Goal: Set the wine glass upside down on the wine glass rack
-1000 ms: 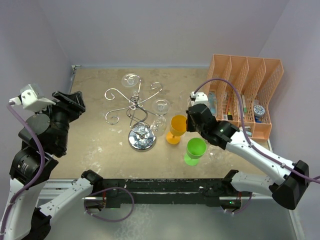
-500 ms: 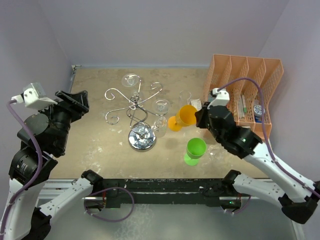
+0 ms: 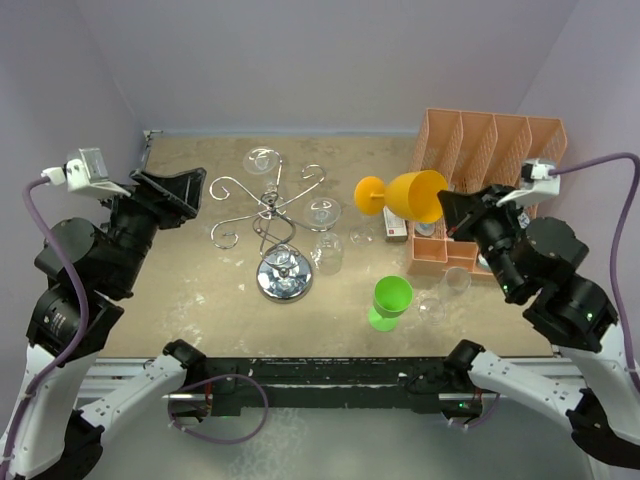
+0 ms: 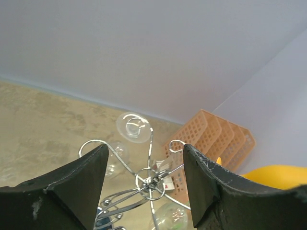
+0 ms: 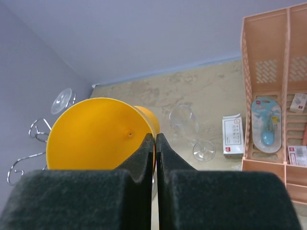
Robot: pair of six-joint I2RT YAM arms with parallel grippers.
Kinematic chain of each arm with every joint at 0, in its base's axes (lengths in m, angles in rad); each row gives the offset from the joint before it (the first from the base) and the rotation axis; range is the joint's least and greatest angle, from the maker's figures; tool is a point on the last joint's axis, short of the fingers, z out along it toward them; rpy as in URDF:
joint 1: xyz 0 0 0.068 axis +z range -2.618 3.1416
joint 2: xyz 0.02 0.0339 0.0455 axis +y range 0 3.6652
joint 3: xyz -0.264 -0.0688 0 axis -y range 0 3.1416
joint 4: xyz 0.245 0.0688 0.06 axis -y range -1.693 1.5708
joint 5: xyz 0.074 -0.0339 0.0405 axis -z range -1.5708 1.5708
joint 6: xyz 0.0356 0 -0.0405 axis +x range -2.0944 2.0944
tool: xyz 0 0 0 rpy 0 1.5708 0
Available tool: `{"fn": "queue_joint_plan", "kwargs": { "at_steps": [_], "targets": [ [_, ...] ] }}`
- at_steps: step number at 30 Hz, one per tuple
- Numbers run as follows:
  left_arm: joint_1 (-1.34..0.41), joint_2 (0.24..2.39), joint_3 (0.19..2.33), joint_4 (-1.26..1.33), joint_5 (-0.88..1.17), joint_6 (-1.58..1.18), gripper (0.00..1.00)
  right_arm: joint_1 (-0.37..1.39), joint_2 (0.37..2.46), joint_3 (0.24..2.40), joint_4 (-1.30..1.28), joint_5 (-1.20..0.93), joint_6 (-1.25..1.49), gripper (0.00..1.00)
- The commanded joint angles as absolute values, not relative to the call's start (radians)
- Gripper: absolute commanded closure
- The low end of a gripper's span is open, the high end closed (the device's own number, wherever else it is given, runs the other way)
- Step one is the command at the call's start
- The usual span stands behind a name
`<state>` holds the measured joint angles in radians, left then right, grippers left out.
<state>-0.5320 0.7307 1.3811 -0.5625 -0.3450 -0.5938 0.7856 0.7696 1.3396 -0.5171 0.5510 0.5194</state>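
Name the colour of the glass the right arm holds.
Orange glass, clearest in the right wrist view.

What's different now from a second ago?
The right gripper, pinching the orange wine glass by its rim, lifted it, tipped it sideways and swung right. The left gripper edged toward the wine glass rack. Rack and green glass stayed put.

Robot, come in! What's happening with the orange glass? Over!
Right gripper shut on orange wine glass rim, glass sideways, aloft. Left gripper open, empty, by the wine glass rack. Clear glasses hang on it.
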Motion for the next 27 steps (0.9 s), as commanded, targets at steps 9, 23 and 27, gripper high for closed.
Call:
{"fn": "queue_joint_plan", "kwargs": {
  "at_steps": [9,23,27],
  "targets": [
    [-0.528,0.731,1.363,-0.246,-0.158,-0.618,0.37,0.789,0.639,1.301,-0.134,0.553,0.565,1.00],
    [-0.528,0.889,1.272,0.165,0.030,-0.995,0.36,0.789,0.857,1.237,0.466,0.266,0.614,1.00],
    [-0.528,0.907,1.236,0.274,0.060,-1.075,0.36,0.789,0.937,1.253,0.601,0.230,0.626,1.00]
  ]
}}
